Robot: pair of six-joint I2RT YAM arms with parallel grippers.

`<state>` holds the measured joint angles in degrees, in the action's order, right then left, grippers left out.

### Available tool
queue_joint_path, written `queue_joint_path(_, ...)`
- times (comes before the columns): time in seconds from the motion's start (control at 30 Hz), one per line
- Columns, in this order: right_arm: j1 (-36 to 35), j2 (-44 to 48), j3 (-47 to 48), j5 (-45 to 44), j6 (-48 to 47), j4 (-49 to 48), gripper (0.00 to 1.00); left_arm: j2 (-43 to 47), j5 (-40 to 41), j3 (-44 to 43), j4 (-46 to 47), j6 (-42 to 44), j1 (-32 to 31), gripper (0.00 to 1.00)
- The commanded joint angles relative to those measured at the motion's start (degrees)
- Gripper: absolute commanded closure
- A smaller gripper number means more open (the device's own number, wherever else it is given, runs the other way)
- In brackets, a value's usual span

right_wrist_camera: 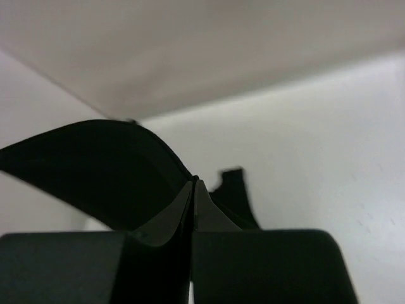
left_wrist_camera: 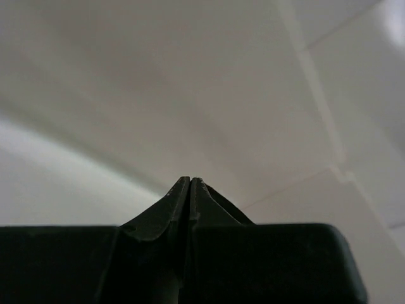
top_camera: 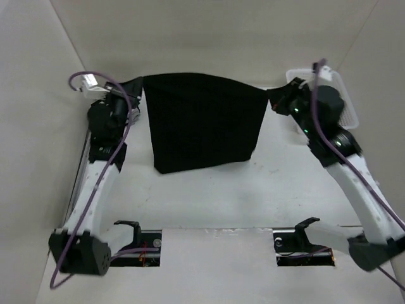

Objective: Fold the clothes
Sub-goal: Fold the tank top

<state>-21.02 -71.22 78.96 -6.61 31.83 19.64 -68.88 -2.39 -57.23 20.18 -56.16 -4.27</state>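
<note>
Item: clothes [top_camera: 202, 123], one black garment. It hangs as a flat sheet over the far part of the table [top_camera: 209, 209], and its top edge bows upward slightly.

Holds: the left gripper [top_camera: 135, 88] is pinched together on the upper left corner. The right gripper [top_camera: 272, 96] is clamped on the upper right corner, with cloth bunched at its tips.

Nearby: a white basket [top_camera: 349, 104] sits just behind the right arm.

Risks:
- Either thin corner pinch may slip under tension and drop that side.
- Uneven lowering would likely skew the fold.
- The right arm could nudge the basket.
</note>
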Motion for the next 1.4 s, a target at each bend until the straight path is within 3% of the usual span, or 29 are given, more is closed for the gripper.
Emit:
queue_joint_path(0.0, -5.7, 10.4, 3.7, -6.2, -5.5, 4.0, 1.0, 13.9, 2.2, -4.1, -3.6, 1.2, -0.9, 1.0)
queue_joint_path(0.13, -17.0, 17.9, 13.6, -14.5, -9.9, 10.6, 1.0, 23.3, 4.7, -13.1, -11.2, 5.2, -2.6, 1.0)
queue_joint_path(0.33, -39.5, 19.5, 29.7, -30.8, -18.2, 13.8, 1.0, 27.1, 4.9, -26.2, -18.2, 7.7, -3.7, 1.0)
queue_joint_path(0.43, -50.7, 17.4, 34.2, -39.7, -24.4, 11.3, 1.0, 26.7, 4.2, -29.2, -19.8, 7.5, -3.2, 1.0)
queue_joint_path(0.53, -56.1, 15.4, 34.5, -44.5, -32.9, 4.5, 1.0, 26.0, 3.8, -29.7, -20.2, 7.1, -2.6, 1.0)
queue_joint_path(0.6, -54.2, 14.2, 32.1, -44.4, -35.4, 0.8, 1.0, 24.8, 2.8, -28.1, -19.8, 6.9, -2.5, 0.99)
queue_joint_path(0.7, -44.4, 12.7, 26.0, -36.2, -32.1, -0.7, 1.0, 21.6, 3.4, -21.5, -18.1, 7.1, -4.1, 0.99)
queue_joint_path(0.83, -22.2, 8.7, 17.6, -15.2, -17.6, 0.6, 1.0, 14.0, 7.8, -12.6, -14.0, 9.4, -5.3, 0.99)
queue_joint_path(0.93, -8.0, 0.9, 16.9, -1.0, -12.1, -3.1, 1.0, 4.5, 9.6, -12.9, -11.1, 11.2, -5.3, 0.99)
queue_joint_path(1.03, -0.7, -11.4, 25.2, 5.2, -10.4, -3.0, 1.0, -6.1, 11.8, -18.2, -9.9, 12.4, -5.4, 0.99)
queue_joint_path(1.2, 5.1, -31.1, 52.8, 7.8, -9.5, 7.5, 1.0, -16.4, 11.6, -31.2, -10.6, 13.4, -5.4, 0.99)
queue_joint_path(1.3, 6.6, -36.3, 66.3, 8.2, -9.0, 12.8, 1.0, -18.0, 11.1, -37.5, -11.9, 14.3, -5.1, 0.99)
queue_joint_path(1.37, 7.4, -36.2, 69.1, 8.6, -8.3, 13.7, 0.99, -18.3, 10.7, -40.5, -12.3, 15.1, -4.6, 0.99)
